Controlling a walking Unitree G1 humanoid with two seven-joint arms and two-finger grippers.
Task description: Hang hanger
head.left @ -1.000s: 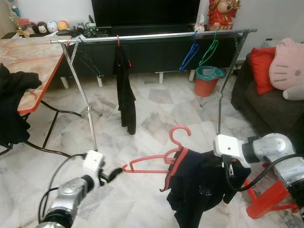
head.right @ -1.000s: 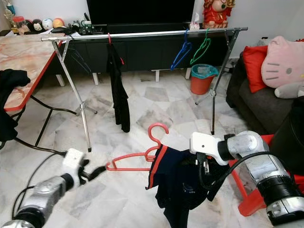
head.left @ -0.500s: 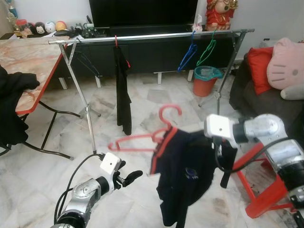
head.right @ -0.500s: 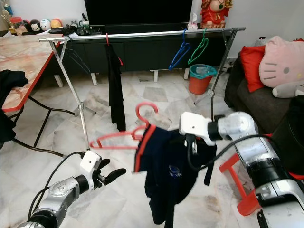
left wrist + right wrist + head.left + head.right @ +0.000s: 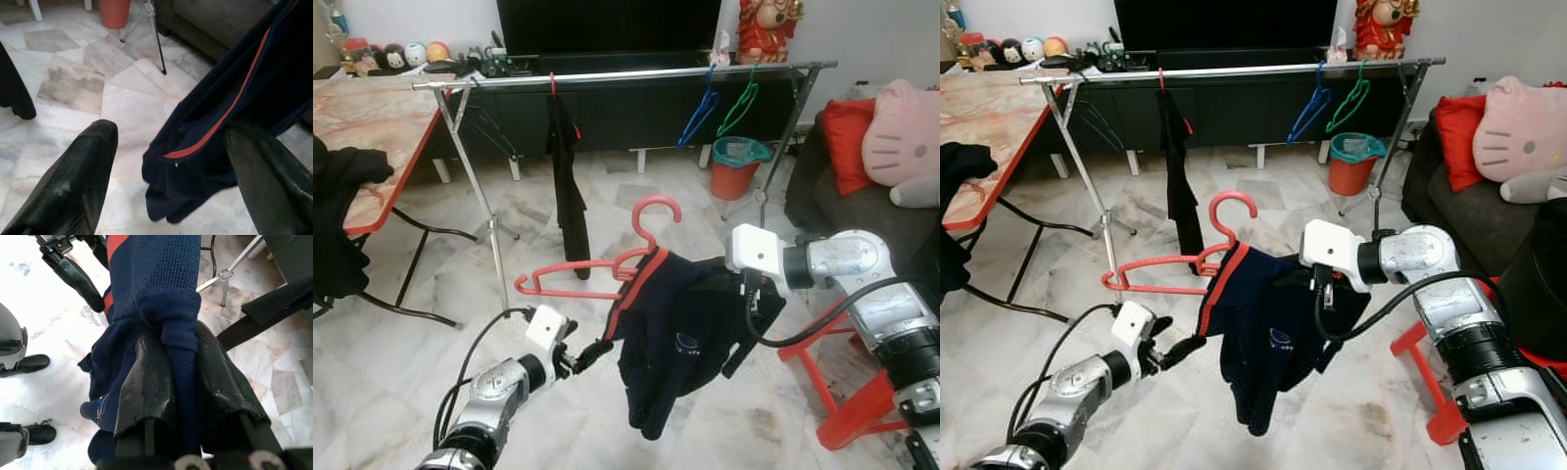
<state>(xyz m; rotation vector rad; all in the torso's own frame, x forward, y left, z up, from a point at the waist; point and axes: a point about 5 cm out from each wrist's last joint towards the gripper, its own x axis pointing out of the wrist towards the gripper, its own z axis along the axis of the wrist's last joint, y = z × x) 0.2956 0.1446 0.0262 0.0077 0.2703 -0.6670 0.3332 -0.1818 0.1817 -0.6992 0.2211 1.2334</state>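
In the middle of the frame hangs a red plastic hanger (image 5: 597,279) with its hook upward, and a dark navy knitted garment with a red-orange stripe (image 5: 675,338) is draped over its right half. The right gripper (image 5: 183,377) is at the right of centre and its fingers are closed on a fold of this garment, so the cloth is pinched between the two black pads. The bare left arm of the hanger points to the left of the frame, above the marble tiled floor (image 5: 636,211).

The left gripper (image 5: 592,352) is in the lower left of the frame, just below the hanger and beside the striped edge of the garment. Its fingers (image 5: 73,181) are spread apart and hold nothing; in the left wrist view the striped edge of the cloth lies between them, but I cannot tell if it touches.

Across the upper part of the frame runs a long silver metal clothes rail on a folding stand (image 5: 626,75). On it hang a black garment on a red hanger (image 5: 570,176), left of centre, and a blue wire hanger (image 5: 700,117) with a green wire hanger (image 5: 742,103) beside it, to the right. A red bucket with a teal liner (image 5: 739,166) stands on the floor behind the rail.
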